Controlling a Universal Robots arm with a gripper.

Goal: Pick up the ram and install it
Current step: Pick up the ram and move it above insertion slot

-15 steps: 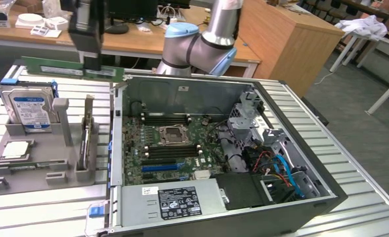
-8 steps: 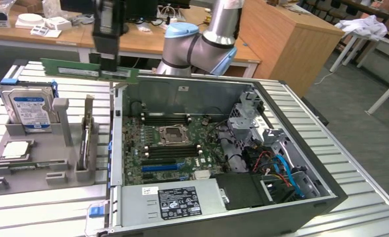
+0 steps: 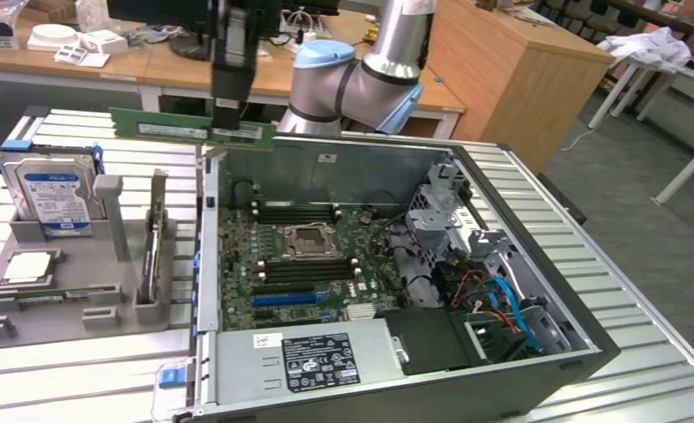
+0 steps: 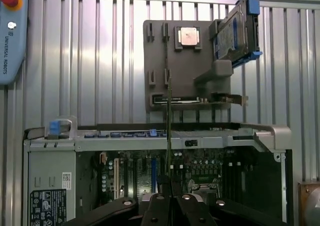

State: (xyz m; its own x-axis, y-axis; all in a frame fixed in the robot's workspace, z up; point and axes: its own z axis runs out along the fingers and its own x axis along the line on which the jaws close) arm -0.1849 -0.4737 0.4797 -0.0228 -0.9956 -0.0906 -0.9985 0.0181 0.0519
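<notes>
The ram (image 3: 170, 129) is a long thin green stick held level in the air above the far corner of the open computer case (image 3: 523, 352), at the exterior view's left. My gripper (image 3: 227, 122) is shut on it near one end, coming down from above. In the wrist view the ram (image 4: 169, 131) shows edge-on as a thin upright line rising from my gripper (image 4: 170, 198), over the case's side wall. Below lies the green motherboard (image 3: 311, 264) with its dark memory slots (image 3: 294, 212) beside the processor socket.
A grey parts holder (image 3: 100, 304) stands at the exterior view's left of the case, carrying a blue-labelled hard drive (image 3: 50, 189), a processor chip (image 3: 26, 269) and an upright card (image 3: 156, 242). A power supply (image 3: 311, 357) and cables (image 3: 500, 300) fill the case's near side. A teach pendant (image 4: 10, 31) lies on the ribbed table.
</notes>
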